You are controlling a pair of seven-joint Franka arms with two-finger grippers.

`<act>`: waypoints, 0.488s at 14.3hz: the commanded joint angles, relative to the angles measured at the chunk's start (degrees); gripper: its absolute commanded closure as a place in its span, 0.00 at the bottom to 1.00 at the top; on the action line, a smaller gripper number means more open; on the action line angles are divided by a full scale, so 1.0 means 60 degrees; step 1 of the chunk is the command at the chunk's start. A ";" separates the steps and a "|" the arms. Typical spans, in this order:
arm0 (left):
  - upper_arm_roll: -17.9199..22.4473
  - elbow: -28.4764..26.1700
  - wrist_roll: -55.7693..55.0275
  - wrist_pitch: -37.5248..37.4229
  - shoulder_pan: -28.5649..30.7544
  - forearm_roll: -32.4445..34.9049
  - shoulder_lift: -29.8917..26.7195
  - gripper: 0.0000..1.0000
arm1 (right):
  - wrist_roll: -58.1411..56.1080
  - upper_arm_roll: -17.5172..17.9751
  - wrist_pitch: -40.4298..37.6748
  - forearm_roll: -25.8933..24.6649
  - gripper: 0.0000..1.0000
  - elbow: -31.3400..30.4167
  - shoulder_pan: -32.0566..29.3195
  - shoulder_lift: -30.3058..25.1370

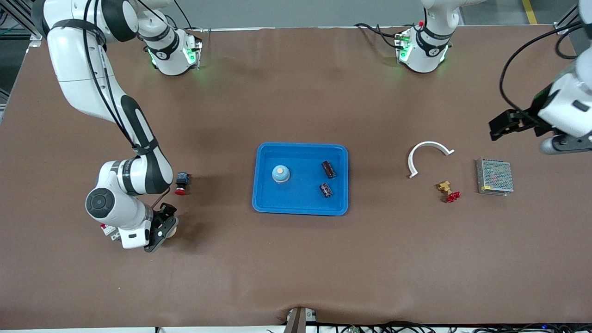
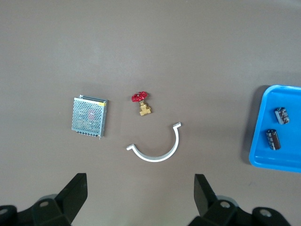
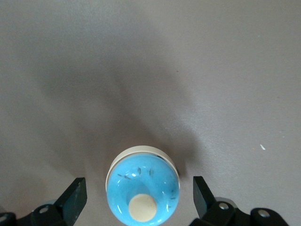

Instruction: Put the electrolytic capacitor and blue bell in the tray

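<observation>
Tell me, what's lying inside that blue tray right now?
Inside the tray sit one blue bell and two dark capacitors, all apart. The rest is bare blue floor; nothing covers it, and neither claw is over it.

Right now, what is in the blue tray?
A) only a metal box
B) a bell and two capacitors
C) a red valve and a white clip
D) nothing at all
B: the tray holds one blue bell and two dark capacitors.

High front camera facing robots, wrist cameras looking down, left sharing tray [image 2: 277,162] corner
</observation>
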 commanded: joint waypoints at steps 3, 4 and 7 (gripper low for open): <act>0.1549 -0.0699 0.0923 -0.0071 -0.1012 -0.0287 -0.0778 0.00 | -0.0330 0.0134 0.0234 0.0227 0.00 -0.0118 -0.0166 0.0111; 0.1666 -0.0816 0.0953 -0.0057 -0.1071 -0.0287 -0.0881 0.00 | -0.0330 0.0134 0.0220 0.0329 0.00 -0.0118 -0.0166 0.0126; 0.2105 -0.1021 0.1085 -0.0057 -0.1495 -0.0301 -0.1028 0.00 | -0.0754 0.0134 0.0220 0.0797 0.00 -0.0118 -0.0195 0.0155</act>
